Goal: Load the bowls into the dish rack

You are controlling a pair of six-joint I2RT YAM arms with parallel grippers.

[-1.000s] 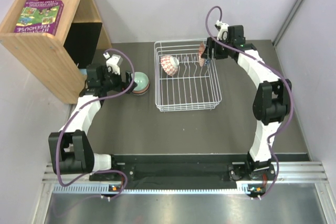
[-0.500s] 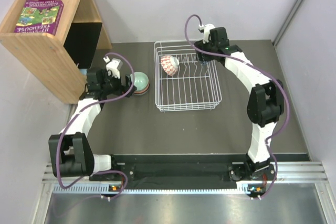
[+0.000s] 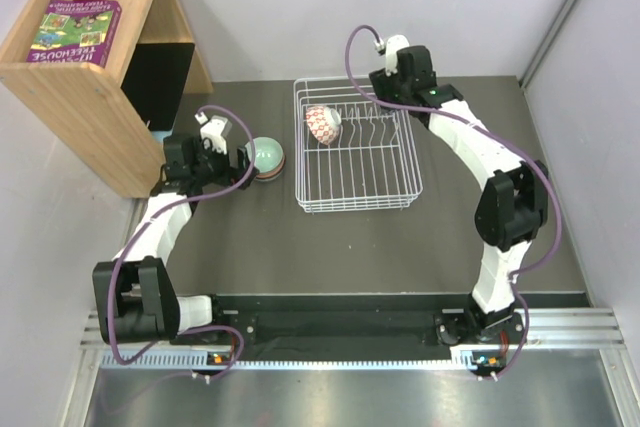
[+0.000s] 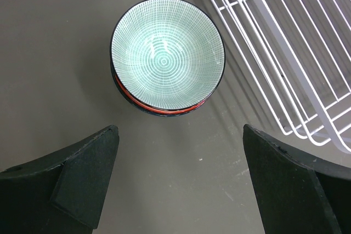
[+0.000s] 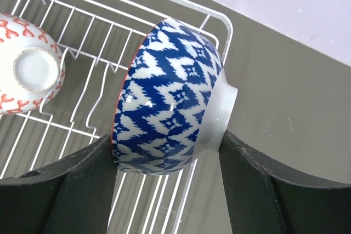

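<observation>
The white wire dish rack (image 3: 355,172) stands at the middle back. A red-and-white bowl (image 3: 322,124) leans on its prongs, foot up in the right wrist view (image 5: 30,72). My right gripper (image 5: 167,143) is shut on a blue-and-white bowl (image 5: 170,97), held on edge over the rack's far right corner (image 5: 216,20). In the top view the wrist (image 3: 400,77) hides that bowl. A pale green bowl (image 4: 167,53) tops a stack left of the rack, with an orange-red bowl's rim (image 4: 159,110) under it. My left gripper (image 4: 181,157) is open and empty just short of the stack (image 3: 268,157).
A wooden shelf unit (image 3: 90,87) with a purple book (image 3: 75,32) stands at the back left, close behind the left arm. The rack's near wall (image 4: 285,64) is just right of the stack. Walls close the back and right sides.
My right gripper has raised the blue-and-white bowl a little and turned it above the rack's far edge. The left gripper has shifted slightly beside the stack.
</observation>
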